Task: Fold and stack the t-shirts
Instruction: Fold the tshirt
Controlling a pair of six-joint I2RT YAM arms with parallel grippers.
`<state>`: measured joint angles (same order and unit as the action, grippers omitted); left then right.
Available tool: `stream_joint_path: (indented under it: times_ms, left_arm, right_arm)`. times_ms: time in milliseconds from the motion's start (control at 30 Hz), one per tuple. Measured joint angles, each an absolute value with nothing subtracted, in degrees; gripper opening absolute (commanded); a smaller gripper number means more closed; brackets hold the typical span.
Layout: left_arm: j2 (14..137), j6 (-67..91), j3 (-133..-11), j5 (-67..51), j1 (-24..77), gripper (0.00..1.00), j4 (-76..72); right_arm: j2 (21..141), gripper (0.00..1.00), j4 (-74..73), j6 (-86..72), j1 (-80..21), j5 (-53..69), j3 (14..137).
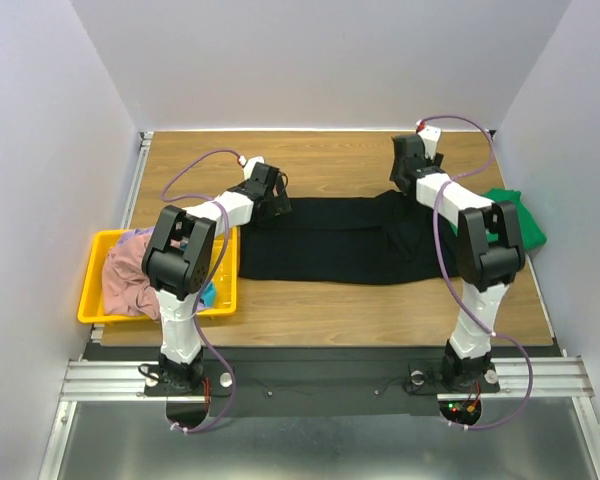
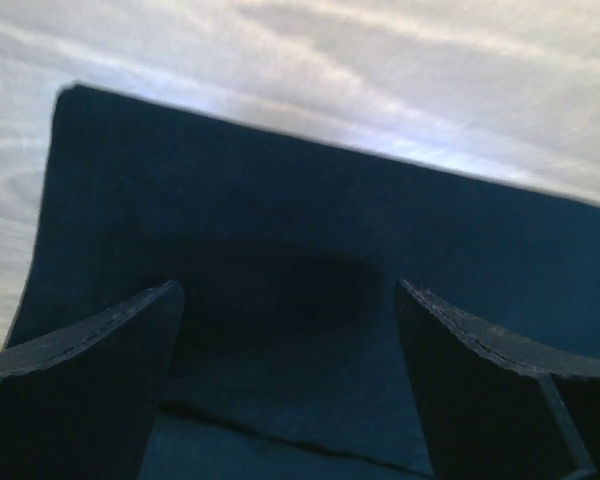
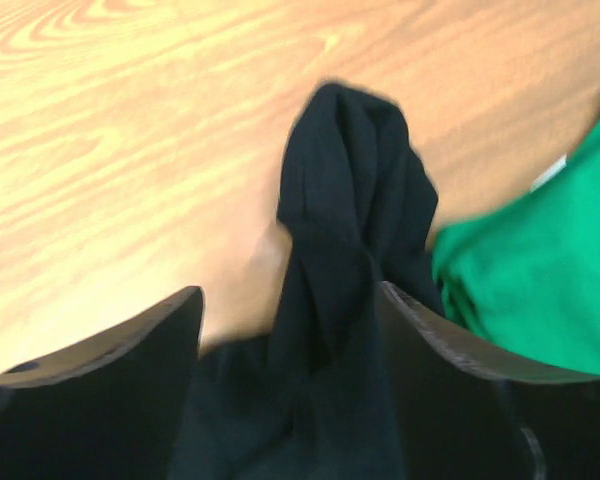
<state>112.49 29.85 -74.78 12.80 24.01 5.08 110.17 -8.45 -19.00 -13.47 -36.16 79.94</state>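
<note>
Folding of black t-shirt [image 1: 330, 245] apparently in hand: left gripper [image 2: 285, 295] open above flat cloth, right gripper [image 3: 290, 295] open astride bunched end; next, likely pinching and smoothing.

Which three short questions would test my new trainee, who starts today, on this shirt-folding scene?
1. True or false: the yellow bin holds cloth.
2. The shirt beside the right arm is: A green, B white, C red.
3. Which garment lies under the open left tool?
Key: 1 true; 2 A; 3 the black t-shirt.
</note>
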Motion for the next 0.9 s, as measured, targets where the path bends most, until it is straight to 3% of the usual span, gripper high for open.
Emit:
stream_joint_path:
  times_ms: [167,433,467,533,600,700,733,767,900]
  left_arm:
    - [112.7,29.7,-73.7,11.7,22.9,0.98,2.7]
    - [112.7,29.7,-73.0,11.0,21.3,0.98,0.4]
    - [112.7,29.7,-72.8,11.0,21.2,0.98,-0.1]
    - [112.7,29.7,-72.7,11.0,21.1,0.98,-0.3]
    - [112.7,29.7,-72.7,10.9,21.1,0.98,-0.4]
    - [112.7,29.7,-72.6,10.8,20.9,0.98,-0.7]
    - [112.7,29.7,-72.6,10.7,20.9,0.99,-0.8]
    - [112.7,29.7,-72.5,10.7,20.9,0.98,-0.9]
    - [112.7,29.7,-72.3,10.5,20.8,0.98,-1.2]
  right_arm:
    - [117.3,0.66,-9.5,-15.5,-12.6,-38.0,87.7]
    - [120.6,0.47,-12.2,-14.3,-11.2,-38.6,90.2]
    - [120.6,0.38,-12.5,-14.2,-11.1,-38.8,90.2]
    - [120.6,0.31,-12.9,-14.1,-10.9,-39.2,90.2]
    - [120.6,0.3,-13.3,-14.1,-10.8,-39.5,90.2]
    - [120.6,0.21,-13.6,-14.2,-10.4,-39.7,90.2]
    - [120.6,0.09,-13.7,-14.2,-10.3,-39.7,90.2]
    - [120.6,0.04,-13.7,-14.2,-10.3,-39.7,90.1]
    - [120.6,0.0,-13.9,-14.6,-9.8,-39.7,89.8]
